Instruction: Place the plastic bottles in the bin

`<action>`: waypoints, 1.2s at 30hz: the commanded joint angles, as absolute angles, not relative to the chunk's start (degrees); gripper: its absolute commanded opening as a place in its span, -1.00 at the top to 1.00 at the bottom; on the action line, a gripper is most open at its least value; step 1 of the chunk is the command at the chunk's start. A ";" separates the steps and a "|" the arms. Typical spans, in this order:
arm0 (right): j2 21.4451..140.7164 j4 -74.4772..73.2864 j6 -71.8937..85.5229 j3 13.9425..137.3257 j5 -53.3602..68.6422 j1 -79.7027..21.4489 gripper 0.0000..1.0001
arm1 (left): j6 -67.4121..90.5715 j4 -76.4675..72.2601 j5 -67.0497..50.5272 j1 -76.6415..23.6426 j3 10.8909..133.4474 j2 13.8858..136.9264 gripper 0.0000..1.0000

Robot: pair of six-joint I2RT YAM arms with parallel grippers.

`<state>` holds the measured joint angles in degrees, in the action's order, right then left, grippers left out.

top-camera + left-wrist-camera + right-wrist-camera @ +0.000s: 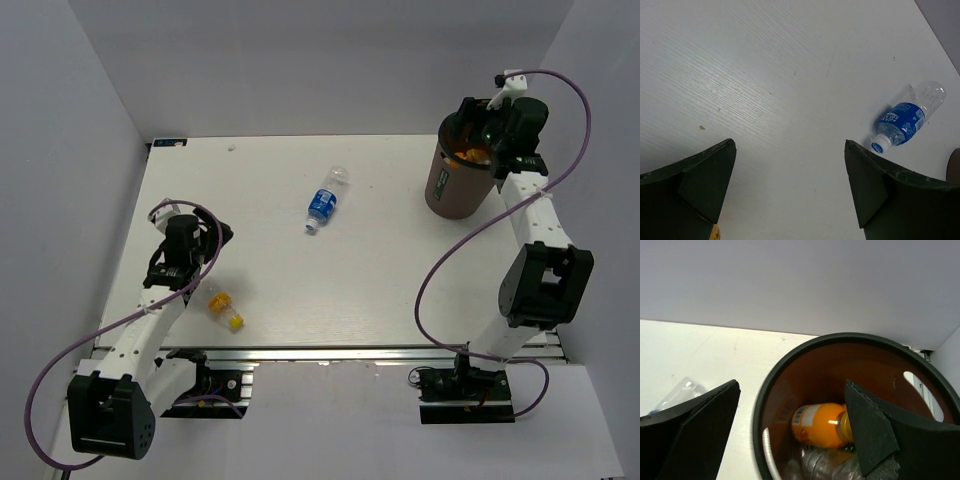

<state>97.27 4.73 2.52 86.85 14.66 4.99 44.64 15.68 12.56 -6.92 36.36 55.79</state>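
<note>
The dark-brown bin (452, 192) stands at the table's back right. My right gripper (478, 138) hangs open over its mouth (792, 385), holding nothing. Inside the bin (850, 337) lie an orange-filled bottle (820, 426) and a clear bottle (837, 464) beneath it. A clear bottle with a blue label (322, 203) lies on its side mid-table (904, 120), far from both grippers. A small bottle with a yellow cap (225, 307) lies near the front left, just right of my left gripper (178, 270), which is open and empty above bare tabletop (789, 145).
Grey walls enclose the white table on the left, back and right. The bin stands close to the right wall. A metal rail (350, 352) runs along the table's front edge. Purple cables (450, 260) loop off both arms.
</note>
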 commanded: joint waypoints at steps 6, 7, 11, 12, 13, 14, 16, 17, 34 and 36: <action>82.37 -2.09 -8.60 81.83 16.62 -5.70 -0.79 | 44.47 7.39 7.04 -7.47 39.81 57.39 -0.96; 81.31 -2.37 -9.14 79.56 16.61 -7.02 -0.79 | 44.47 6.16 6.60 -7.91 40.08 58.09 -0.96; 77.44 -1.23 -7.56 75.33 17.84 -11.50 -0.79 | 41.42 2.12 6.06 -12.91 44.02 64.76 -0.96; 77.00 -1.32 -6.08 75.15 18.80 -11.69 -0.79 | 40.35 1.85 6.67 -15.97 46.90 68.60 -0.96; 76.99 -1.49 -5.02 75.06 19.24 -11.78 -0.79 | 38.95 1.67 6.77 -17.39 48.41 70.73 -0.96; 76.82 -1.76 -3.97 75.15 19.42 -11.78 -0.79 | 35.02 0.54 5.90 -19.40 49.91 72.93 -0.96; 76.29 -1.41 -0.98 74.54 19.25 -11.78 -0.79 | 31.13 -0.52 -1.72 -20.39 54.56 79.69 -0.96; 75.77 -0.71 -0.36 72.53 19.34 -11.69 -0.79 | 27.02 -2.27 -5.32 -20.65 56.06 81.80 -0.96; 67.06 3.96 2.64 61.96 17.58 -11.78 -0.79 | 11.08 6.15 -17.58 -26.01 86.65 117.50 -0.96; 67.24 3.87 2.37 61.88 16.79 -11.78 -0.79 | 10.37 7.56 -16.09 -27.07 88.68 119.79 -0.96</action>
